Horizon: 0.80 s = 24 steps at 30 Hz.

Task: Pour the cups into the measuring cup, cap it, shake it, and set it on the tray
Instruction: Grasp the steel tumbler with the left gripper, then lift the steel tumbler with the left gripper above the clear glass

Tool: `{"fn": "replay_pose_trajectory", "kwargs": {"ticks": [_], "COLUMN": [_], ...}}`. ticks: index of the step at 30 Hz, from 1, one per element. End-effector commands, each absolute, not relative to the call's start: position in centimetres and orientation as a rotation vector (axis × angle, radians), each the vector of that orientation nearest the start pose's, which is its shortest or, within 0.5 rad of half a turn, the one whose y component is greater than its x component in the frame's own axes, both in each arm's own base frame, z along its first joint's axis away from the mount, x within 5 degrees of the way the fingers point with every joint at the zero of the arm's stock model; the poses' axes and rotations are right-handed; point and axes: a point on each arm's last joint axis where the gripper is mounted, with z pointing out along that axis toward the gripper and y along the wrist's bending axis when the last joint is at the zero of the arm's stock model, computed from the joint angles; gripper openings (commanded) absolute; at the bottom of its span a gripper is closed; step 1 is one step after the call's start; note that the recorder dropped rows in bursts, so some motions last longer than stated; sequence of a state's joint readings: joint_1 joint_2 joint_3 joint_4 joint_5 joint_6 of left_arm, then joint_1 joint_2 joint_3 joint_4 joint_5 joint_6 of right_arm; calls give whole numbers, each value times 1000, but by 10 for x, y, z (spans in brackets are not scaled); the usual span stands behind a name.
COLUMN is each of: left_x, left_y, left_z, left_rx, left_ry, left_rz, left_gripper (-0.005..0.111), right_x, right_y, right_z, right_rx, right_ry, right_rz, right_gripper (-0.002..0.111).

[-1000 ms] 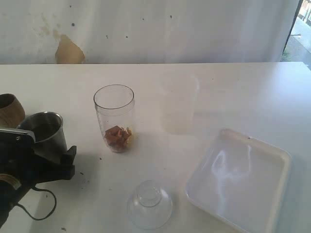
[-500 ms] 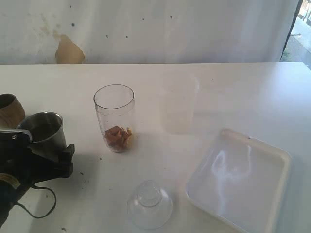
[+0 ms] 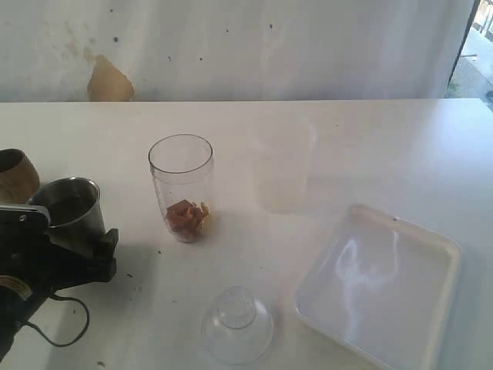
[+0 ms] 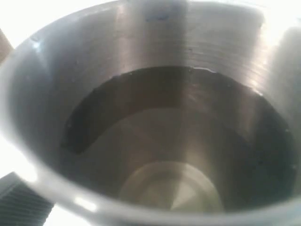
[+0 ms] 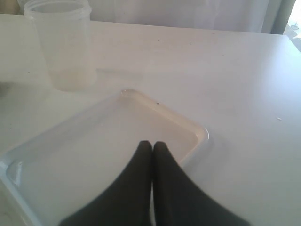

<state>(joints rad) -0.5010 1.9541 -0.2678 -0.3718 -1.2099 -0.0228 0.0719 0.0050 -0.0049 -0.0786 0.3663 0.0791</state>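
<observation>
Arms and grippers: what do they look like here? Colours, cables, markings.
Black blocky left arm with a round tan label and a thin black cable looping under it. The right gripper has two smooth black tapered fingers; no markings visible.

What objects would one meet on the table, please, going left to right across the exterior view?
Round brown wooden cup, shiny steel tumbler, tall clear plastic measuring cup, clear dome lid, frosted whitish plastic cup, shallow white rectangular tray.
</observation>
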Motion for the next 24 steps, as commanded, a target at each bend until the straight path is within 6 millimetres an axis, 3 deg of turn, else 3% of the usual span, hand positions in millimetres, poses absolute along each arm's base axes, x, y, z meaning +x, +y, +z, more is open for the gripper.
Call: {"fn": "replay_pose_trajectory", "kwargs": {"ticks": [1,16,24], "left_x": [222,246,247], "left_y": [-85,-94,-94], "left_z": [86,92,95], "left_rx": [94,37,34], "left_ry": [1945,1905,1877], "left_rz": [-81,-73,-73], "left_gripper": [105,102,68], "right_x": [53,53,53], "right_y": [1,1,1], "right_z": [182,182,182], "right_rx": [-38,-38,-38], "right_ry": [1834,1834,1834], "right_rz": [27,27,27], "right_gripper": [0,0,0]}}
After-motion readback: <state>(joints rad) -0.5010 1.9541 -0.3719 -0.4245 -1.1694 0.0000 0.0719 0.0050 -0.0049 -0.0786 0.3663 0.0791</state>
